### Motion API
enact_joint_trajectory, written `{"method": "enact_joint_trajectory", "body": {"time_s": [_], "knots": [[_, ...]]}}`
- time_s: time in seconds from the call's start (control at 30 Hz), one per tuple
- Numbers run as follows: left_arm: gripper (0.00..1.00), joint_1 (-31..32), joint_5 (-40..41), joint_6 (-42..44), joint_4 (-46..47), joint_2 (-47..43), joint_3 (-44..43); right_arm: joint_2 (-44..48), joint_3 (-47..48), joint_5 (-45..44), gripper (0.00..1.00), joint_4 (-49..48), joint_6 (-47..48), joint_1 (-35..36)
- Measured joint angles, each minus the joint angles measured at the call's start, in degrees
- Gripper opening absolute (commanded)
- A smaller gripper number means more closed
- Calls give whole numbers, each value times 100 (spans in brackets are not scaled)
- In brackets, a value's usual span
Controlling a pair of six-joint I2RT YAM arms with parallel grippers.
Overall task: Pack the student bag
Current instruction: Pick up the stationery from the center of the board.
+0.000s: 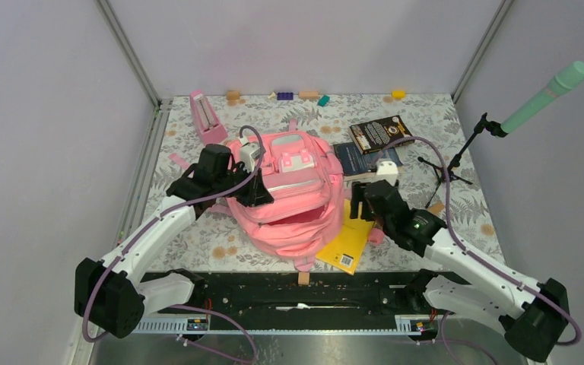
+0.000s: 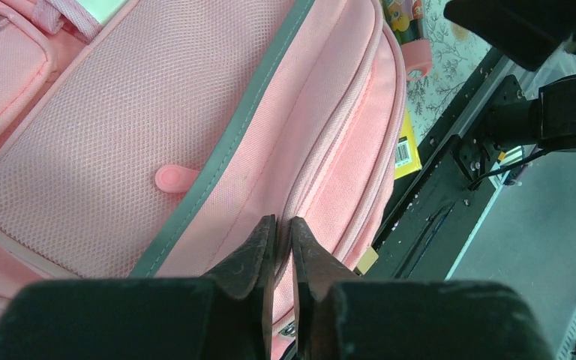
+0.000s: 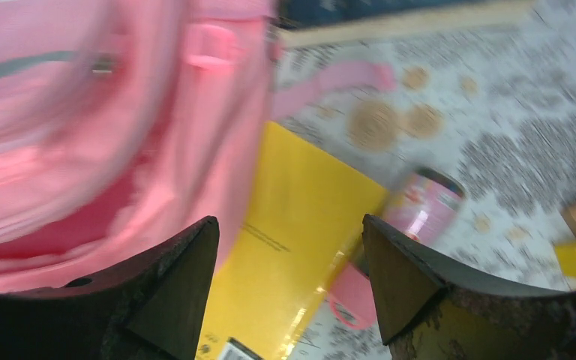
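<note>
Right wrist view: hovering right tool (image 3: 289, 225), released, over yellow book (image 3: 300, 187); facing student bag (image 3: 82, 150) lying directly left of tool; clenching left tool (image 2: 283, 225) on bag fabric.

Robot lab test cell: plain grey walls (image 1: 46, 114), aluminium frame posts (image 1: 129, 53), floral-covered table (image 1: 426, 129)

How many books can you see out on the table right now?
3. A yellow book lies near right, partly covered by the student bag; a black book and a dark blue book lie together at far right. More may be hidden inside the bag.
</note>
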State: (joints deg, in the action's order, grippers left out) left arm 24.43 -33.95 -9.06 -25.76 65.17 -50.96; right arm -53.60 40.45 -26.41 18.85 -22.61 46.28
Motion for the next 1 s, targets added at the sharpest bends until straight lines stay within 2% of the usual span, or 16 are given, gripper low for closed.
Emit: {"method": "enact_joint_trajectory", "body": {"time_s": [0.17,0.4,0.57,0.83,1.0], "knots": [[0,0,85,9,-31,-68,2,407,-522,116,83,658,-675,-1043],[0,-2,179,35,-39,-223,83,409,-1187,658,82,848,-1231,-2406],[0,-2,184,44,-46,-223,83,63,-1408,1093,80,688,-1451,-2514],[0,-2,190,46,-52,-223,83,-59,-1410,1220,81,564,-1488,-2518],[0,-2,192,46,-55,-223,85,-179,-1460,1220,75,527,-1491,-2520]]}}
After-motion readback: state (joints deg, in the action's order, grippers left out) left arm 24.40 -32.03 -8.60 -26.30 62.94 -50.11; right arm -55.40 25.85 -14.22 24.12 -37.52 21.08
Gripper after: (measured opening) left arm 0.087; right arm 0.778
